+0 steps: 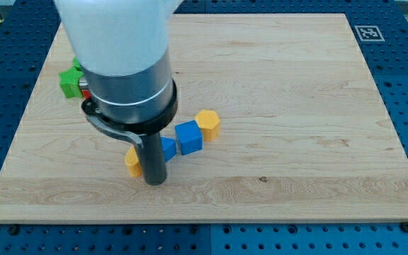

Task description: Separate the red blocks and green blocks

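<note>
A green block (70, 79) lies near the board's left edge, partly hidden behind my arm; its shape looks star-like. A small bit of a red block (84, 86) shows just to its right, touching or nearly touching it, mostly hidden by the arm. My tip (154, 182) rests on the board at the lower left of centre, well below and to the right of the green and red blocks. It stands next to a yellow block (132, 161) on its left and a blue block (168, 148) on its upper right.
A blue cube (188, 137) and a yellow hexagonal block (207, 123) lie in a diagonal row to the right of my tip. The wooden board (296, 106) sits on a blue perforated table. A marker tag (368, 32) is at the top right.
</note>
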You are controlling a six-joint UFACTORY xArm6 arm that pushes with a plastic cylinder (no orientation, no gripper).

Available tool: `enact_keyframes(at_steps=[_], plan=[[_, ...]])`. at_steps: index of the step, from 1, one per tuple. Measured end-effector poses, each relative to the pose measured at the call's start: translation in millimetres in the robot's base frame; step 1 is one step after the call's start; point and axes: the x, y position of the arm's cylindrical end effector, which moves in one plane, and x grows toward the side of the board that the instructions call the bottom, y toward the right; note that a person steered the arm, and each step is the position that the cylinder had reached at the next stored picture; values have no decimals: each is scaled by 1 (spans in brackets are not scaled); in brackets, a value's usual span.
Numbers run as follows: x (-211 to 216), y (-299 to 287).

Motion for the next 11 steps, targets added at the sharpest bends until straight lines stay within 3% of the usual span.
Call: enact_keyframes(at_steps=[4, 8, 11], plan=[[-7, -101], [-140, -121], [-212, -121]])
